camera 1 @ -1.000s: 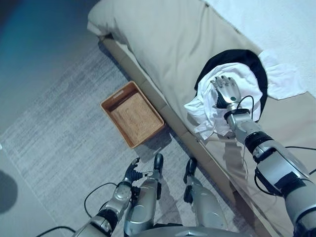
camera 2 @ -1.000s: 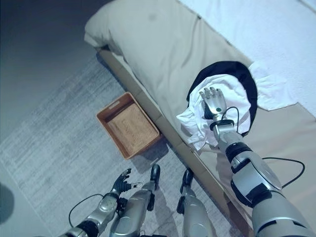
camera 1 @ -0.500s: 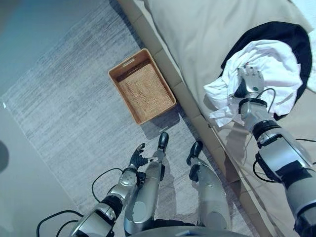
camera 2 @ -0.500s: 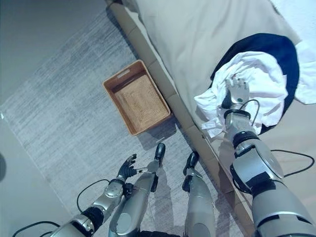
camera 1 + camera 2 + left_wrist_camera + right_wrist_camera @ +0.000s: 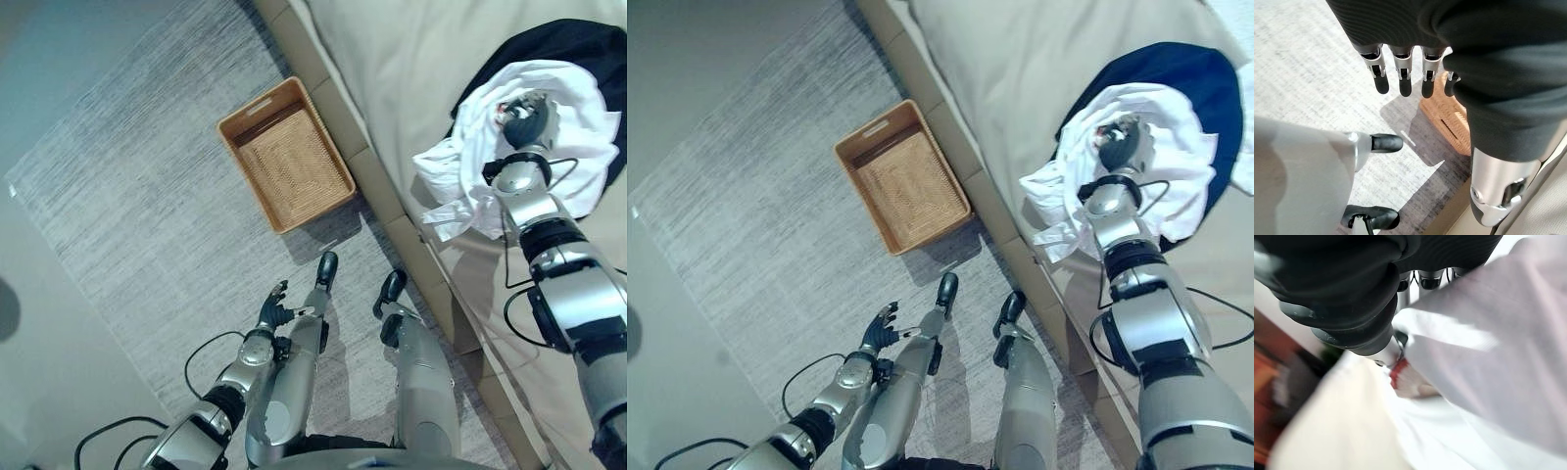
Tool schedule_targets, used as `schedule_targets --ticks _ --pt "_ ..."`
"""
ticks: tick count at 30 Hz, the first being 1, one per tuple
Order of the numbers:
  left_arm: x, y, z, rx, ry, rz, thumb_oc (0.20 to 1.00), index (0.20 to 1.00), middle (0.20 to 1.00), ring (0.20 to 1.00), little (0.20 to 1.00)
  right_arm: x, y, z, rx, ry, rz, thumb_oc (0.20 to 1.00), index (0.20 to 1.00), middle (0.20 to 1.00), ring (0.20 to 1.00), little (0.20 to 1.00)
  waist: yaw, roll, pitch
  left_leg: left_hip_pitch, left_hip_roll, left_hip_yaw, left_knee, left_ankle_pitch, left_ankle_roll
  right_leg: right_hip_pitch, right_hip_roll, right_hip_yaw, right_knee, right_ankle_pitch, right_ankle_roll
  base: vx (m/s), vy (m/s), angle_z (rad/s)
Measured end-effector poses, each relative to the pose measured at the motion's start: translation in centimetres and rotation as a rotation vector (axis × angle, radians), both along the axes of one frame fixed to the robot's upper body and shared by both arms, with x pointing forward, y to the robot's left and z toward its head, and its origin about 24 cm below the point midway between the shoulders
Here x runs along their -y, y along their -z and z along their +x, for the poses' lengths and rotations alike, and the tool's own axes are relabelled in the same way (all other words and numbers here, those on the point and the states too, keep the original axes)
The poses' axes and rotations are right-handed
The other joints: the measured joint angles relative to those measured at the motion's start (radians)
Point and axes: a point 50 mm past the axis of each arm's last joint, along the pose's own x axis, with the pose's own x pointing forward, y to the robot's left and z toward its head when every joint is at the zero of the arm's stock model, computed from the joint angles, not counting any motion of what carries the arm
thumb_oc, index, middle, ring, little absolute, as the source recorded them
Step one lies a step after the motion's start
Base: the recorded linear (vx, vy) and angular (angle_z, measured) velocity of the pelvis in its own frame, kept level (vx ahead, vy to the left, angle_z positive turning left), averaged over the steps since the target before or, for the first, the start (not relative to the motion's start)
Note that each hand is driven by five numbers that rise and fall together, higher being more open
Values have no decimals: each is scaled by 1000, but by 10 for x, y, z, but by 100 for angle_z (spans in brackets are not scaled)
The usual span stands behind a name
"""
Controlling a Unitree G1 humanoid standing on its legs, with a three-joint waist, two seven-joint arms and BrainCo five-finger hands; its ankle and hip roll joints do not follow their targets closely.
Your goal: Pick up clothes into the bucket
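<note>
The right robot hand (image 5: 525,117) is sunk into the white garment (image 5: 558,127) on the bed (image 5: 411,69), its fingers curled and pinching the cloth, which bunches round it on all sides. A dark garment (image 5: 1176,73) lies under and just beyond the white one. The left robot hand (image 5: 272,311) hangs low over the grey rug (image 5: 127,196), fingers relaxed and spread, with the wicker basket (image 5: 285,155) on the rug ahead of it, beside the bed's edge.

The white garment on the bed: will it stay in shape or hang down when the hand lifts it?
The white garment is bunched in soft folds, so probably floppy and light. Its loose ends by the bed's edge would likely dangle and drag.
</note>
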Motion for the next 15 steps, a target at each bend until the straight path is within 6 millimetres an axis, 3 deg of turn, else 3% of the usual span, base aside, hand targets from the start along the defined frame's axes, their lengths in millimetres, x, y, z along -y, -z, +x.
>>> schedule_targets --ticks 3,8,12,13,14,15 --pt "-8 -1 0 10 -22 7 1000 1000 1000 1000 1000 -5 -15 -4 89 -26 -26 200 200 200 200 200 -19 -9 0 77 12 0 -22 0 0 84 16 -2 -40 6 1 10 -29 -7" --pt "-20 -11 2 70 -56 -11 1000 1000 1000 1000 1000 16 -68 -25 258 30 -151 200 200 200 200 200 -19 -20 -3 174 48 35 -66 0 0 198 67 16 -162 65 6 61 -16 -21" --pt "-31 -13 -4 87 -60 -15 1000 1000 1000 1000 1000 17 -83 -32 313 32 -190 200 200 200 200 200 -40 -39 -17 256 60 53 -95 0 0 303 90 25 -258 102 16 58 3 -15" --pt "-35 -17 -2 104 -65 -16 1000 1000 1000 1000 1000 17 -85 -33 315 29 -204 329 329 329 329 329 -54 -49 -32 264 62 60 -98 -1 -1 316 97 32 -281 113 18 47 9 -19" --pt "-38 -20 -2 115 -64 -23 1000 1000 1000 1000 1000 19 -90 -34 316 31 -218 341 341 341 341 341 -54 -58 -34 289 64 70 -106 -1 -1 351 104 38 -316 130 19 9 -5 -28" --pt "-40 -21 -4 126 -66 -28 1000 1000 1000 1000 1000 19 -90 -34 313 26 -221 200 200 200 200 200 -55 -69 -65 294 66 81 -117 -1 -1 355 107 50 -339 139 25 12 -20 -23"
